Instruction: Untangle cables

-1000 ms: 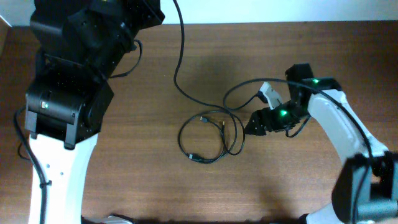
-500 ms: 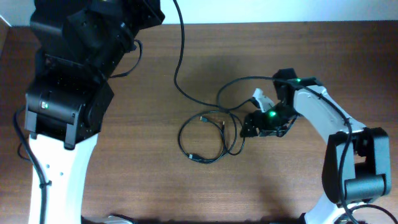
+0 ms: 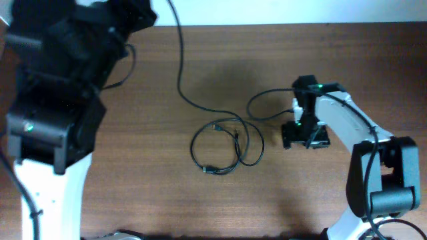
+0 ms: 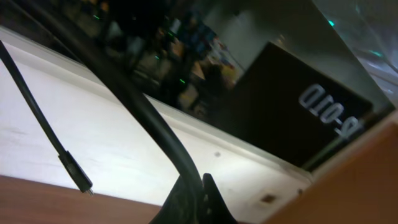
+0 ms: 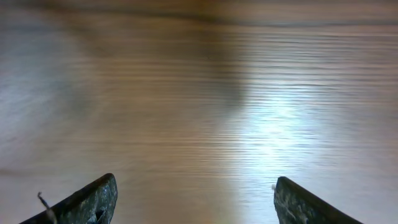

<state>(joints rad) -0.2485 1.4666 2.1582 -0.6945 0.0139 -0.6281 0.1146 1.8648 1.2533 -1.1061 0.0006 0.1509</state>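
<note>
**knot_nerd:** Looking at the overhead, the cables (image 3: 237, 136) lie in loose, overlapping loops near the middle of the counter (image 3: 147, 200), with a few small plug ends in among the loops. One long strand (image 3: 179, 67) leaves the pile and climbs to the top left, up toward the left arm.

**benchrat:** yep, and the left wrist cam shows where it ends up. The left pincer (image 4: 198, 202) is squeezed all the way together with that black strand pinched right at its tips, and the strand runs up and off to the left. A thinner cord end (image 4: 78, 177) with a plug tip hangs to the left of it, not gripped by anything.

**knot_nerd:** And the right side?

**benchrat:** The right pincer (image 3: 303, 137) sits to the right of the loops, apart from them, facing down at the wood. On its wrist cam the fingers (image 5: 93, 199) stand wide apart at the bottom corners with only bare counter between them, so it's holding nothing. None of the cables show up in that view at all.
</note>
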